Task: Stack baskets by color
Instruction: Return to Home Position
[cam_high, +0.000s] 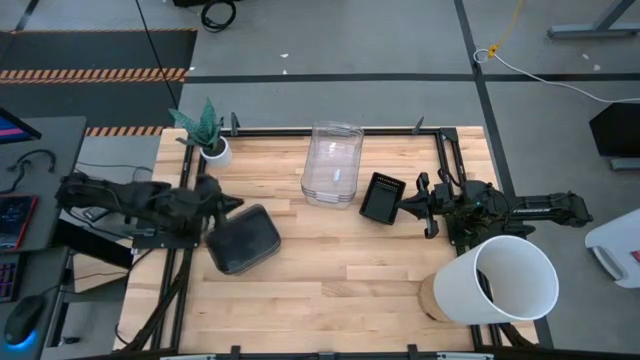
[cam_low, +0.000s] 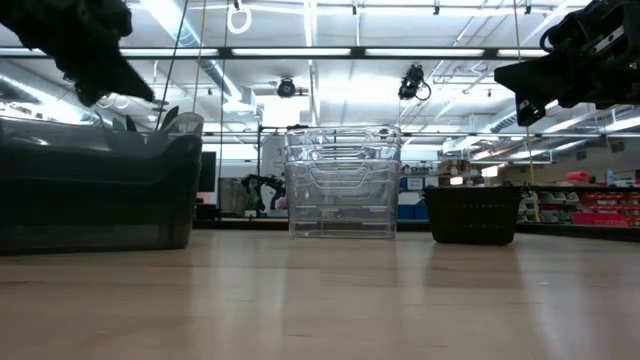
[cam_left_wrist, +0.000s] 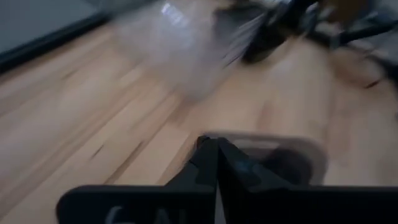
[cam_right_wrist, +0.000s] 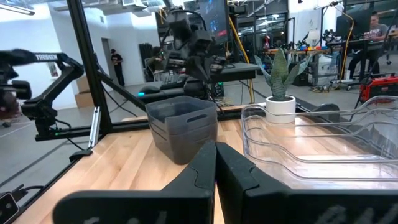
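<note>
Three sorted stacks stand on the tabletop (cam_high: 340, 290), one per colour, so the sorting looks finished and what remains is, by my judgement, only parking the arms. The clear baskets (cam_high: 332, 165) sit nested at 12 o'clock near the far edge. The small black perforated baskets (cam_high: 382, 197) are just beside them at 2 o'clock, and the smoky grey baskets (cam_high: 243, 240) lie at 9 o'clock. Each pile stands apart from the others, which keeps the colours from mixing.

The left end effector (cam_high: 230, 205) hangs just off the grey stack's 11 o'clock corner, fingers pressed together on nothing. It sits clear of the rim, probably so that pulling away cannot drag the pile. The right end effector (cam_high: 410, 207) hovers at 3 o'clock of the black stack, likewise closed and empty.

A white bucket (cam_high: 505, 280) lies at 4 o'clock and a plant pot (cam_high: 213, 150) at 10 o'clock, both outside the sorting
</note>
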